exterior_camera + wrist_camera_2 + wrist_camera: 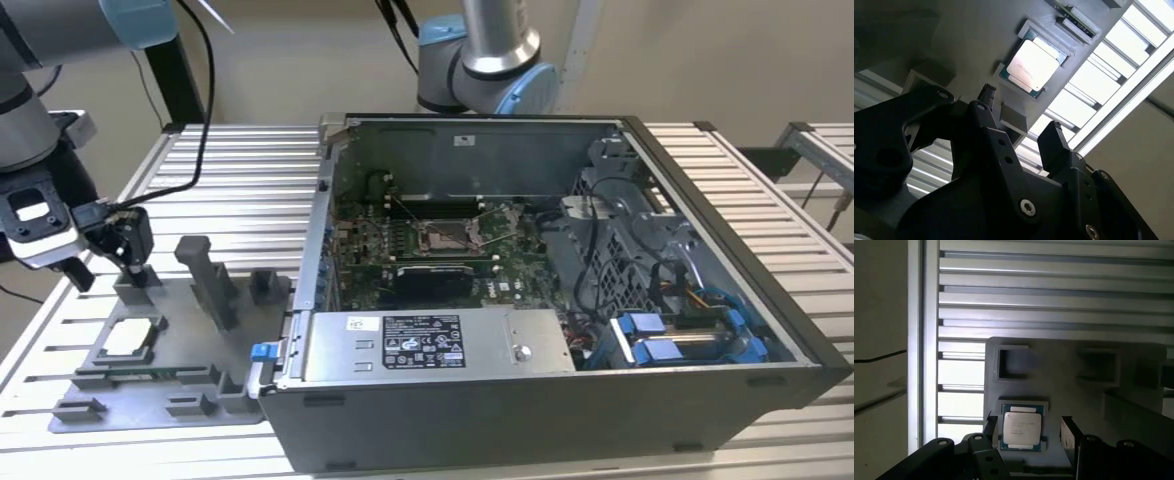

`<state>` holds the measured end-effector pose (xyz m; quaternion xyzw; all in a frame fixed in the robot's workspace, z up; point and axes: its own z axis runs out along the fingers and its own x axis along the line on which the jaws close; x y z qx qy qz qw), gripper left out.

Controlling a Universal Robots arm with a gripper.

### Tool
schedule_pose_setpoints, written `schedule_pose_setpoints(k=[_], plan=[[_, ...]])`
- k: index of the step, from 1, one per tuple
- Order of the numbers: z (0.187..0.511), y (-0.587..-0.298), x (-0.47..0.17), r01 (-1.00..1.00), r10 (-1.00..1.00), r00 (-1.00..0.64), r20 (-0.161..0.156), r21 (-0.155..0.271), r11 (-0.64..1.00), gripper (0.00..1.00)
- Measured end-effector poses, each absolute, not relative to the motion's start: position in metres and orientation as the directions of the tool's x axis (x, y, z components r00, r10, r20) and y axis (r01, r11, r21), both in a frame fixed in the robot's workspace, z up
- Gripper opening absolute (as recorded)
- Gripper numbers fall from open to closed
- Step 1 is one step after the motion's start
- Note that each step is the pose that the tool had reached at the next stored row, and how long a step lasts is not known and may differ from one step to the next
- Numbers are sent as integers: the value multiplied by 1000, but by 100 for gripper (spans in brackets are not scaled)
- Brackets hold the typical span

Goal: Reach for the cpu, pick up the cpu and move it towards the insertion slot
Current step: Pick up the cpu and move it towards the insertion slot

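Exterior view: insertion slot (445, 237); hand (107, 268) hovers near cpu (128, 336).

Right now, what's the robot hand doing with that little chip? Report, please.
Gripper open, poised over the cpu, holding nothing. Cpu lying flat in the grey fixture tray. Upright fixture post close beside the gripper.

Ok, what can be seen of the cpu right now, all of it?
The cpu is a small flat square chip with a pale silvery-beige, metal-looking lid and a thin green edge. It lies flat, lid up, seated in a square recess of the grey fixture on the slatted table, at the exterior view's left, outside the computer case. The open claw hangs above it without touching it. Only the fixture touches it.
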<state>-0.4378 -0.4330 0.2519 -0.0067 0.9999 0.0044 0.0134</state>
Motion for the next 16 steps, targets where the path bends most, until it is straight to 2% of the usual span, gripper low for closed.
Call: schedule_pose_setpoints(k=[16], plan=[[245, -434, -438, -14, -13, -1000, -27, 9, 1000, 100]])
